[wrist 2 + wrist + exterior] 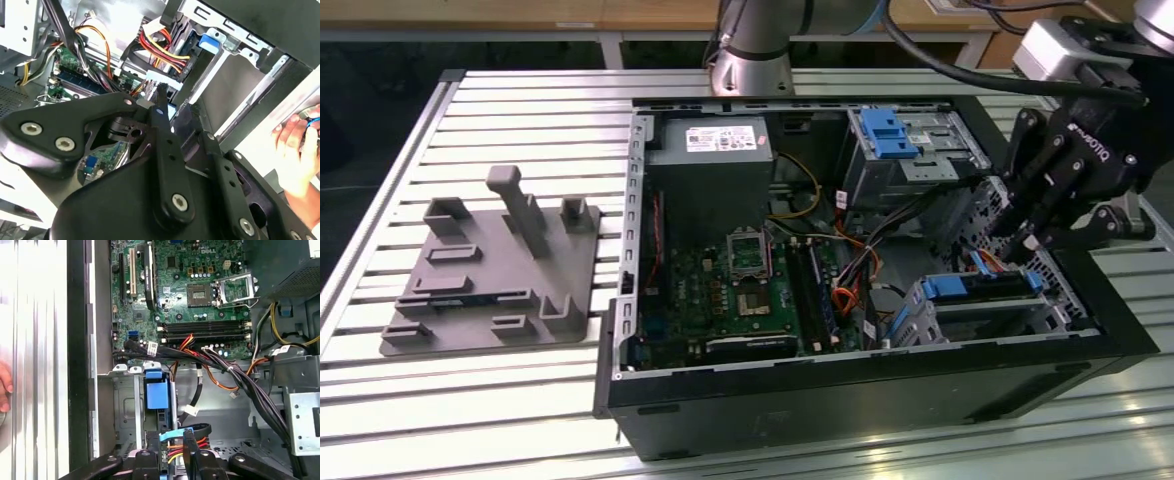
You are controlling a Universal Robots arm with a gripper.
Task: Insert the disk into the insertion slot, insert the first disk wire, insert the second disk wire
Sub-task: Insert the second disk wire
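Note:
The disk sits inside the insertion slot (994,318), a low silver cage at the case's front corner on the exterior view's right. The disk's blue carrier end (977,288) faces the motherboard; in the first wrist view the carrier (155,392) lies just beyond my fingers. My gripper (1027,240) hangs over the disk's rear end. In the first wrist view my gripper (172,444) is part open near a disk wire's pale blue connector (172,434) with red, yellow and orange leads. The second wrist view shows that connector (161,80) at my gripper (175,107) tips, close to the carrier (209,42).
A taller grey cage with a blue latch (887,130) stands behind the slot. Cable bundles (235,380) cross between the motherboard (747,290) and the cages. A person's hand (296,145) rests outside the case wall. A grey fixture (494,270) lies on the table at the exterior view's left.

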